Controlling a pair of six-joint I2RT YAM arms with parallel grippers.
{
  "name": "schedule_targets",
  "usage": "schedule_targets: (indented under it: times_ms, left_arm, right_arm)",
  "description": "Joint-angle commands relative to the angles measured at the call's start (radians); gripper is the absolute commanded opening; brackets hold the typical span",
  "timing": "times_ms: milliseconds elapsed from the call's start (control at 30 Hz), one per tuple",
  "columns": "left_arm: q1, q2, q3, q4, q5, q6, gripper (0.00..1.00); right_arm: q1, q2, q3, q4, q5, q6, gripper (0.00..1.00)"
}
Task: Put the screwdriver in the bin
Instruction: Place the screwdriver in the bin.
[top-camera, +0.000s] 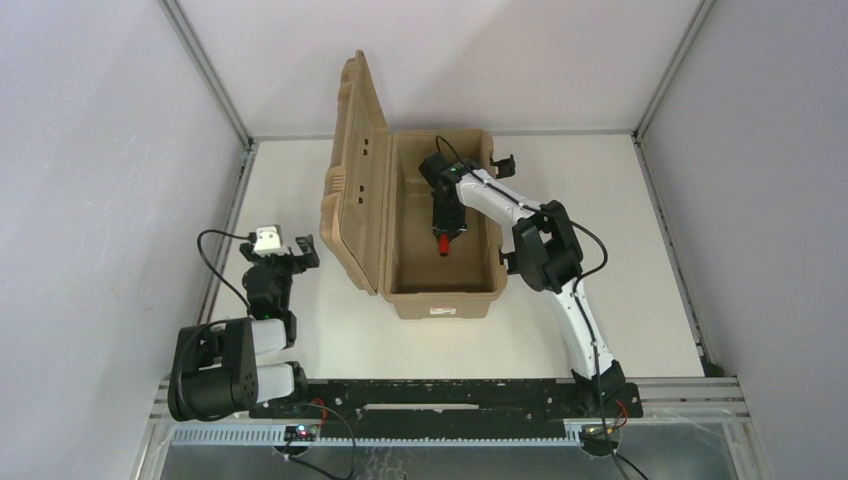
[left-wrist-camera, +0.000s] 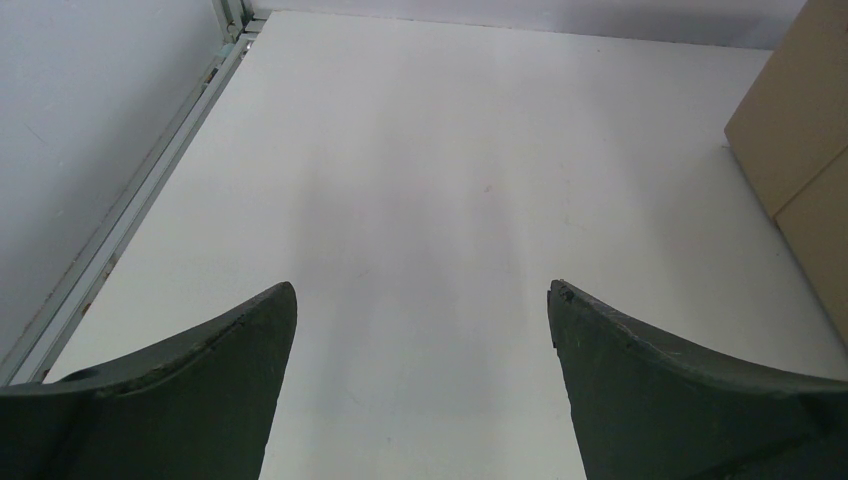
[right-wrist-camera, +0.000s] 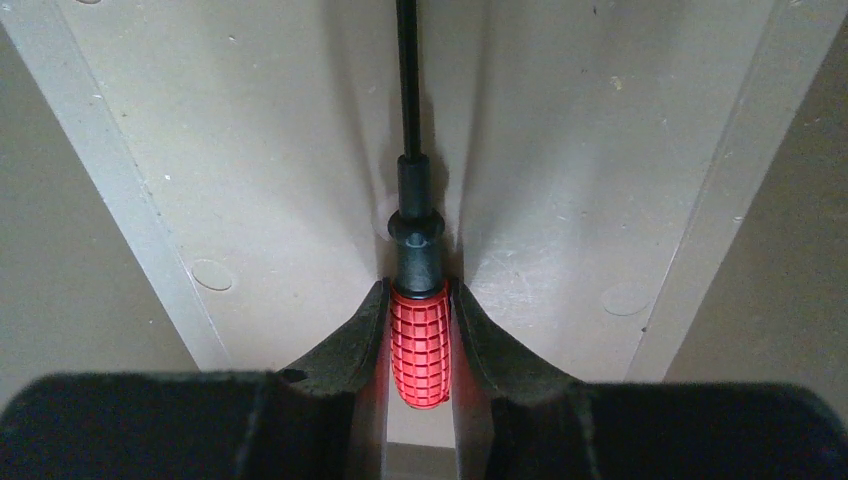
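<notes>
Inside the open tan bin (top-camera: 445, 303), the right hand (right-wrist-camera: 420, 292) pinches the screwdriver (right-wrist-camera: 420, 345) by its red ribbed handle. Its fingers are closed on either side, and the thin dark shaft runs straight ahead above the floor's channel. Whether the tool touches the floor I cannot tell. Bin walls flank that hand closely; the lid (top-camera: 358, 170) stands open on the left. Over the white desk (left-wrist-camera: 420, 150) the left hand (left-wrist-camera: 422, 290) is spread wide, holding nothing — the bin's corner lies to its right.
</notes>
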Motion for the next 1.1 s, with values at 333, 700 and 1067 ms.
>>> schedule_targets:
  times_ms: [333, 700, 1067]
  left_arm:
    - [-0.005, -0.011, 0.039, 0.023, -0.007, -0.002, 1.00]
    - [-0.005, -0.011, 0.039, 0.023, -0.007, -0.002, 1.00]
    - [-0.005, -0.012, 0.039, 0.023, -0.007, -0.001, 1.00]
  right_arm:
    - [0.002, -0.026, -0.001, 0.010, 0.006, -0.007, 0.41]
    - [0.003, -0.132, 0.002, -0.013, 0.023, -0.028, 0.59]
    - [0.013, -0.243, 0.072, -0.063, 0.028, -0.080, 0.78]
